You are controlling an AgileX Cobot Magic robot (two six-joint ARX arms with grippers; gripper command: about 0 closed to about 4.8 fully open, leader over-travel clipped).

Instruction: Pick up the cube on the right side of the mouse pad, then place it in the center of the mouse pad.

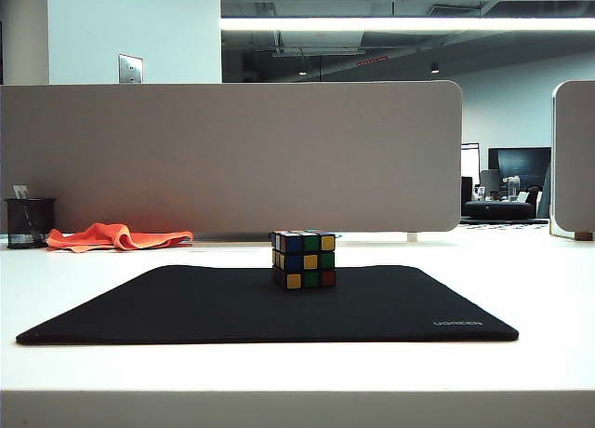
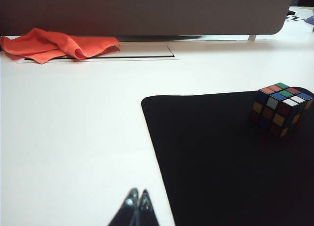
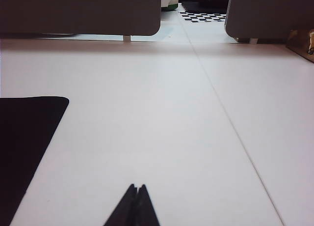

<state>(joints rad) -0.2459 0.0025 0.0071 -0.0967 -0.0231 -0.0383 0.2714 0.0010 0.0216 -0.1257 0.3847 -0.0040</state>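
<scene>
A white table (image 1: 539,279) carries the black mouse pad (image 1: 186,307). An orange cloth (image 1: 116,236) and a black mesh cup (image 1: 28,223) sit at its far left, by the divider.

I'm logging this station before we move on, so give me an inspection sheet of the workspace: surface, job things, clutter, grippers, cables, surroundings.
Surface: white table, bare around the mat.
Job's things: cube stands upright on the mouse pad, toward its far edge near the middle; mouse pad lies flat.
Clutter: orange cloth crumpled at the far left; black mesh pen cup beside it.
Grippers: left gripper shut, empty, over bare table off the pad's left edge; right gripper shut, empty, over bare table off the pad's right edge.
Cables: nothing seen.
Surroundings: grey divider panel behind the table; open office beyond.
</scene>
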